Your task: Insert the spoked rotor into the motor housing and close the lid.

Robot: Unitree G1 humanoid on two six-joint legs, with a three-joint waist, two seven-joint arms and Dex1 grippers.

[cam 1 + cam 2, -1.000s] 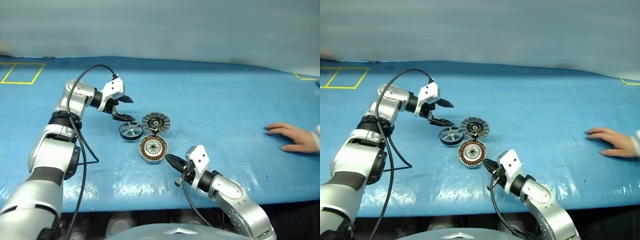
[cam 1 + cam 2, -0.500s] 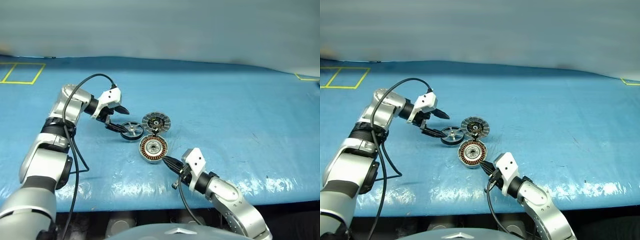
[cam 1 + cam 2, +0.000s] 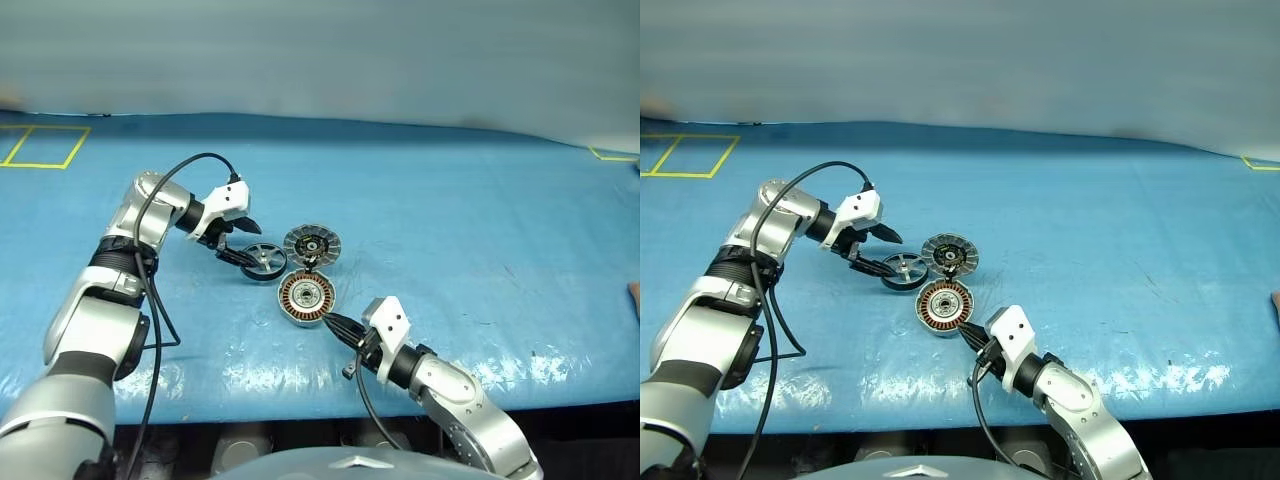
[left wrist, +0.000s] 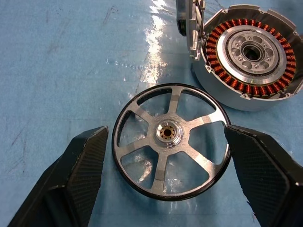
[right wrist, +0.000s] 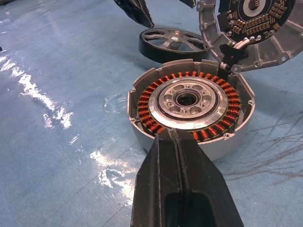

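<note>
Spoked rotor (image 4: 171,140) lay flat between the spread fingers of the left gripper (image 4: 165,165), untouched; right gripper (image 5: 182,156) pinched closed beside the motor housing (image 5: 189,104).

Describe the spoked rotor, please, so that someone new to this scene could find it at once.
On the blue table cover, three round motor parts sit clustered near the middle. The spoked rotor is the one nearest the left end effector, whose open fingers flank it. Unlike the copper-wound motor housing and the lid with grey segments, it is a dark-rimmed wheel with pale spokes lying flat.
</note>
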